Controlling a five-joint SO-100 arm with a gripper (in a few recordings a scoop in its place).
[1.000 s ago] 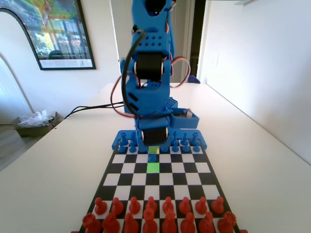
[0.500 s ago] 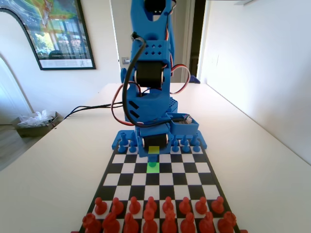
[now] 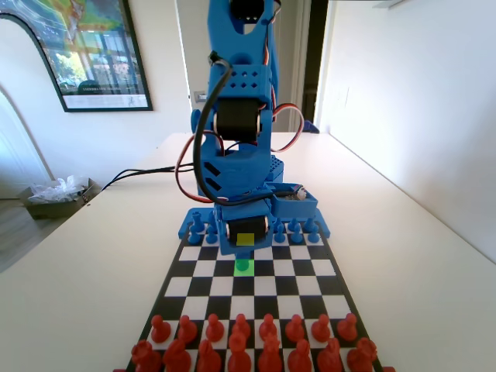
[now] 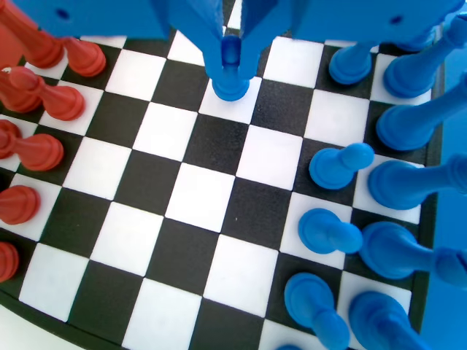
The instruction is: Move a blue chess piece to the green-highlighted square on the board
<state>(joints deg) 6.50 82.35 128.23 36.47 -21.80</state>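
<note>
I've carried the pawn (image 4: 230, 79) forward onto the green square (image 3: 244, 266), centre frame; my gripper (image 4: 232, 51) still clamps it, so releasing comes next.

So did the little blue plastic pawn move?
Yes. The little blue plastic pawn moved toward the camera, from the square below the yellow cell onto the bright green square.

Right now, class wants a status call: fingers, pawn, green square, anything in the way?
Gripper fingers closed on the blue pawn. Pawn base down on the green-highlighted square. Neighbouring squares of the board free, nothing blocking.
</note>
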